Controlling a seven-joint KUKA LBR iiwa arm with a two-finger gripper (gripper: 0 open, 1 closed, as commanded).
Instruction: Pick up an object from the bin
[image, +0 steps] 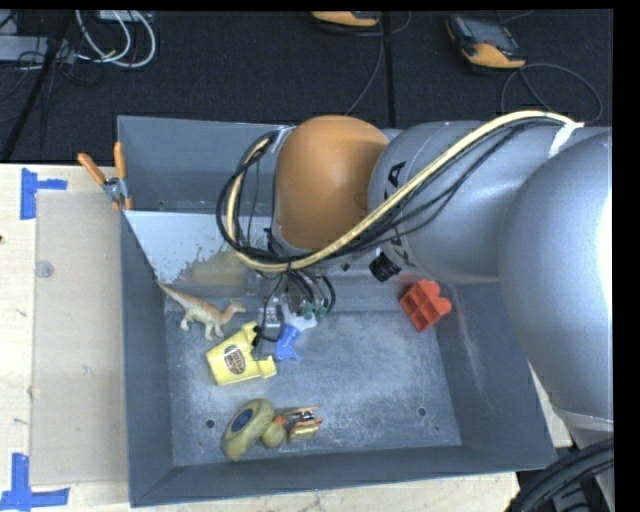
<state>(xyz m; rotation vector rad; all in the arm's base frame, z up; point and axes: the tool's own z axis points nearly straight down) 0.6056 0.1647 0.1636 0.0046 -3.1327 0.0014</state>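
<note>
The arm (540, 230) is thick and rounded, silver-grey with a smooth sheen and part of a dark letter mark. Its wrist wears a domed orange cover (325, 180). Cables (228, 205) — black, plus one pale yellow — loop round it. Below sits a small dark gripper (270, 335).

We take this for a robotics lab. A big grey industrial arm (500, 210) reaches over the bin (145, 380) from its right, with an orange cover (320, 180) at the wrist and black and yellow cables (440, 165) looped along it. The bin itself is bare grey metal. In it lie mismatched small things, such as a toy dinosaur (205, 312) and a red block (425, 303), an odd lot fit for testing. Behind the bin, dark carpet (260, 70) carries loose wires (120, 40) across the floor.
</note>
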